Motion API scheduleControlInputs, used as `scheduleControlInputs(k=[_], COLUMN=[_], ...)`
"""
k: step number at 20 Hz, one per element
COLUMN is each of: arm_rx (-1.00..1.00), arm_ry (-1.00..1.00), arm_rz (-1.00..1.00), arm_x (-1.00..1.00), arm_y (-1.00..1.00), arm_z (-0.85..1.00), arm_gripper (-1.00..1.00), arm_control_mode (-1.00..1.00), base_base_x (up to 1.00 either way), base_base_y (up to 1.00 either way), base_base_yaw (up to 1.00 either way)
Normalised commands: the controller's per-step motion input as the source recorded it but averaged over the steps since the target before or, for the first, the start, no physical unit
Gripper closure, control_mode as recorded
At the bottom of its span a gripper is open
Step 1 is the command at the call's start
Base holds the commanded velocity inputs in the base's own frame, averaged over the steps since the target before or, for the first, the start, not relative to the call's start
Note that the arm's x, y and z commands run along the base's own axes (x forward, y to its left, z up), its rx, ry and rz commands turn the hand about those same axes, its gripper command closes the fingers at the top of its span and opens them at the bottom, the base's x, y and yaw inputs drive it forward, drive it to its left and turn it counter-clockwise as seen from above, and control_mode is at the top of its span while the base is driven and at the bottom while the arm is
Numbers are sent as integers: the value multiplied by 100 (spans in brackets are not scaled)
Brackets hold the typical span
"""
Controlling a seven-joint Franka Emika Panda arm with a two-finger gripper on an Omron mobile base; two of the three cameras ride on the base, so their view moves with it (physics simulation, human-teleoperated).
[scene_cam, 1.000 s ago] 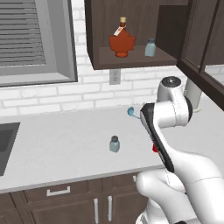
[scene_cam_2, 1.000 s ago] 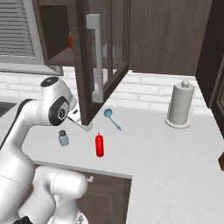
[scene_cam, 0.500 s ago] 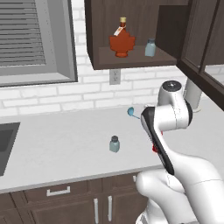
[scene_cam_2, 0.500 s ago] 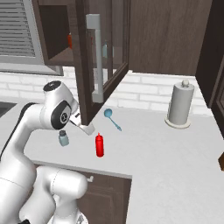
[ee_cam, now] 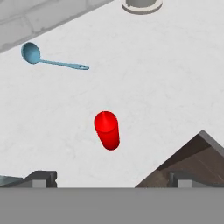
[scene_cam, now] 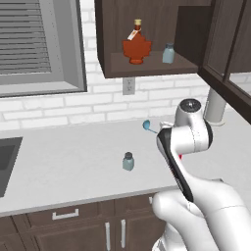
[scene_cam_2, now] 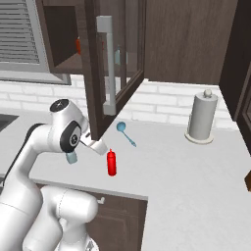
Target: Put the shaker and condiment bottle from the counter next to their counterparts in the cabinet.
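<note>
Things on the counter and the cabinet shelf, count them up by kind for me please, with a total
Shakers: 2, counter and shelf
Bottles: 2, red squeeze bottle and maple-leaf syrup bottle
Blue ladle: 1
Paper towel roll: 1
Total: 6

The arm (scene_cam: 188,147) is glossy white, built of thick rounded segments with smooth, bulging shells. Dark grey to black bands mark the joints, one running as a long dark strip down the side of a link. A round dark grey cap closes the end of the wrist joint. The claw's fingertips (ee_cam: 40,178) are small, dark, blocky.
</note>
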Motion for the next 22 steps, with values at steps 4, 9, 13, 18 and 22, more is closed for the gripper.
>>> scheduleControlInputs(k=[4, 9, 13, 18, 22], arm_rx=[0, 1, 3, 1, 0], arm_ry=[0, 0, 0, 0, 0], arm_rz=[0, 0, 0, 0, 0], arm_x=[14, 15, 12, 5, 0], arm_y=[0, -8, -13, -9, 0], arm_z=[0, -1, -10, -21, -28], arm_gripper=[-100, -100, -100, -100, -100], arm_control_mode=[-100, -100, -100, -100, -100], base_base_x=[0, 0, 0, 0, 0], base_base_y=[0, 0, 0, 0, 0], base_base_yaw=[0, 0, 0, 0, 0])
